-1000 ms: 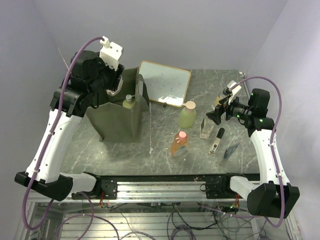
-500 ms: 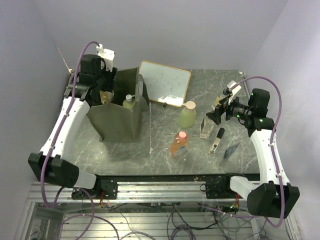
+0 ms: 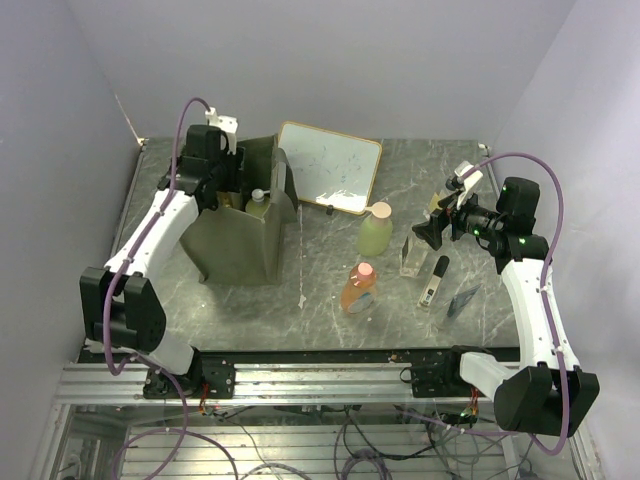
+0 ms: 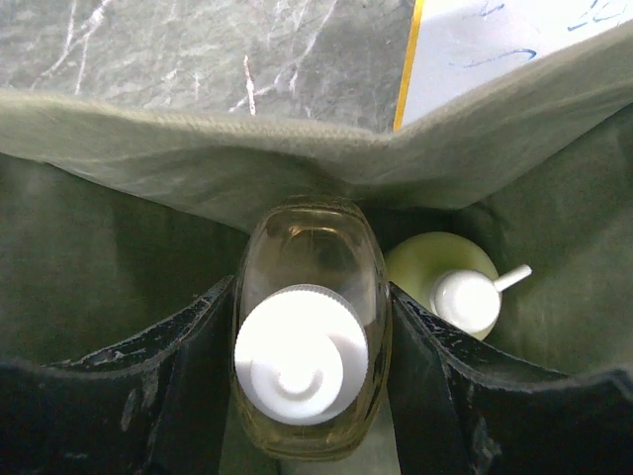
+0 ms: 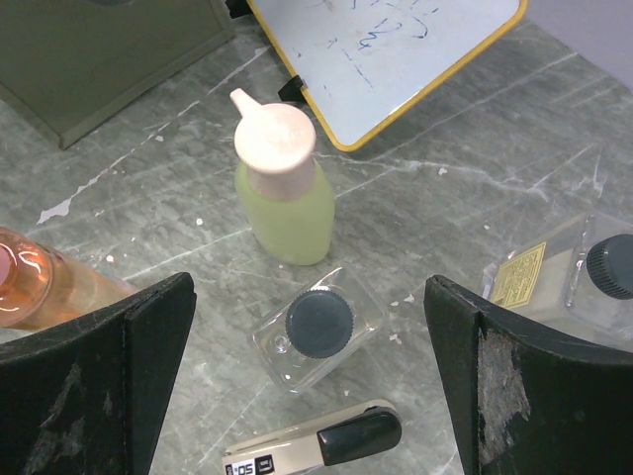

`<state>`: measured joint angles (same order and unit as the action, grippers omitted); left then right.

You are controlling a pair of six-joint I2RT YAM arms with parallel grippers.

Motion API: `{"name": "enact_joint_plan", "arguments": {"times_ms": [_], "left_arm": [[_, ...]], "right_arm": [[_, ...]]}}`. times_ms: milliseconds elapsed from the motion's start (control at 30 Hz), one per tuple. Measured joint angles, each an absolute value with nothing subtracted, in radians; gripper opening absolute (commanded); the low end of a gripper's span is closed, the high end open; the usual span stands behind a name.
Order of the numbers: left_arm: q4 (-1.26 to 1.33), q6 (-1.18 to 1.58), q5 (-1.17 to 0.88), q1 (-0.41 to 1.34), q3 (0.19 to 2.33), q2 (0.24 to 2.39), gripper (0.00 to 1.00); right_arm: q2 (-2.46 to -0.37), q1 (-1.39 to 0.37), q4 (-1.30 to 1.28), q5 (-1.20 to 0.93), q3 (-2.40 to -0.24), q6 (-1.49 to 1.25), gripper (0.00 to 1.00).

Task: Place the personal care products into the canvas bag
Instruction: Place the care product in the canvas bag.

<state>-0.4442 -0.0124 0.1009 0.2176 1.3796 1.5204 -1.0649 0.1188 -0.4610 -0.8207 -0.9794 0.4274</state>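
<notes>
While my left end effector point(image 4: 312, 381) grips the amber bottle point(image 4: 312, 247) inside the bag point(image 4: 148, 129), best lower straight, releasing clear of the yellow-green bottle point(image 4: 435, 262) at 3 o'clock. Right end effector point(image 5: 312, 371) open.

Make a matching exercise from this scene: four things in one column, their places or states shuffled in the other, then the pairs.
1. amber pump bottle
2. yellow-green pump bottle
3. green bottle with pink cap
4. right pincer

A. open and empty above the table
B. standing in the canvas bag, not gripped
C. on the table near the whiteboard
D. held by the left pincer

Pairs: 1-D, 2-B, 3-C, 4-A.
</notes>
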Motion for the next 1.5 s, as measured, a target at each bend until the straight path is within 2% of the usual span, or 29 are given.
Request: {"name": "enact_joint_plan", "arguments": {"times_ms": [167, 1133, 1500], "left_arm": [[-0.374, 0.014, 0.101, 0.225, 1.304, 1.521, 0.07], [-0.207, -0.031, 0.074, 0.257, 1.241, 1.587, 0.07], [-0.176, -0.053, 0.057, 0.259, 1.227, 1.627, 0.14]], "right_arm": [[-1.065, 0.119, -0.461, -0.82, -0.979, 0.427, 1.0], [-1.065, 0.118, -0.461, -0.819, -0.979, 0.427, 1.0], [-1.069, 0.118, -0.461, -0.815, -0.979, 0.428, 1.0]]}}
